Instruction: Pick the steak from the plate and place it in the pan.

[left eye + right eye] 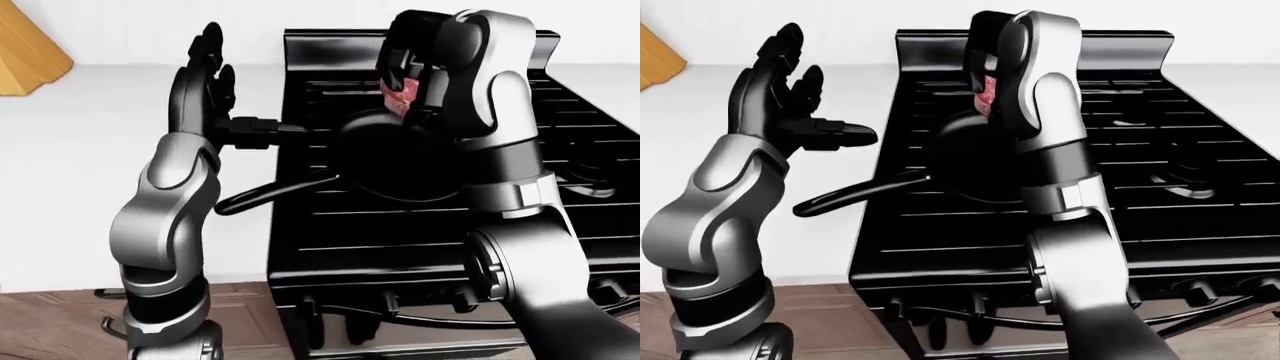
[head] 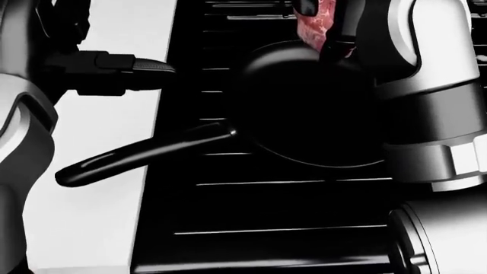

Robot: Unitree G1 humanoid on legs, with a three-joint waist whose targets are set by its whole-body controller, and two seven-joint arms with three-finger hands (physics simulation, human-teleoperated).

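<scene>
The black stove (image 1: 400,225) fills most of the view, the pan (image 2: 312,114) on it with its handle pointing left. The right hand (image 1: 410,82), fingers closed round the steak (image 2: 316,23), hangs over the pan's far rim: placing step. Next seems lowering and releasing. The left hand (image 1: 790,97), fingers spread wide, stands clear beside the handle

We see glossy silver-grey arm shells joined by black rounded joints. The left hand (image 1: 790,97) is matte black with three thick segmented fingers; a pale ribbed ring bands the right forearm (image 1: 520,196).
</scene>
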